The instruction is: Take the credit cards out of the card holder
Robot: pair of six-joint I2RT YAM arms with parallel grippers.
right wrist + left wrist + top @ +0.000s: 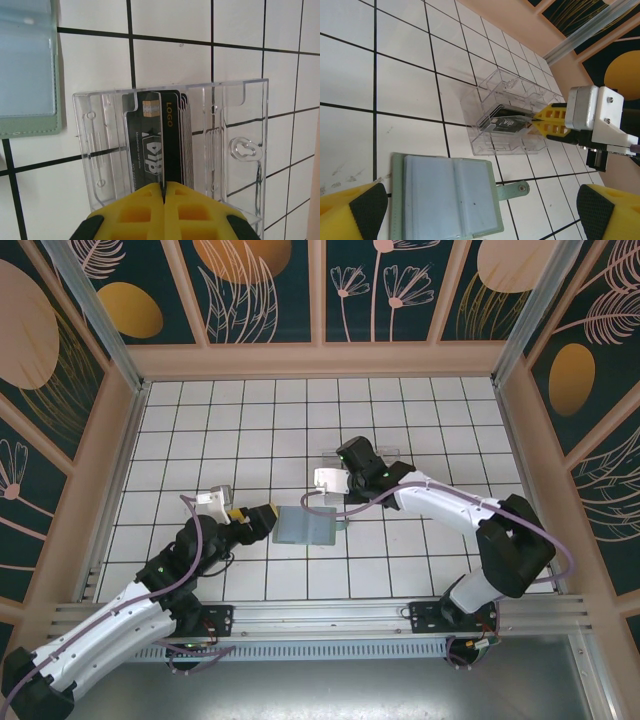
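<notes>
Overhead, card holder (305, 527) flat, long axis left-right; right gripper (163, 189) tight on edge-on credit card (160, 145); left gripper (480, 207) wide, empty.

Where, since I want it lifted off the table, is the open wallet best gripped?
Probably by the tab jutting from one edge of the wallet. The wallet lies open and flat on the tiles, with no raised edge, while the tab is narrow and sticks out free. Come in low from that side.
</notes>
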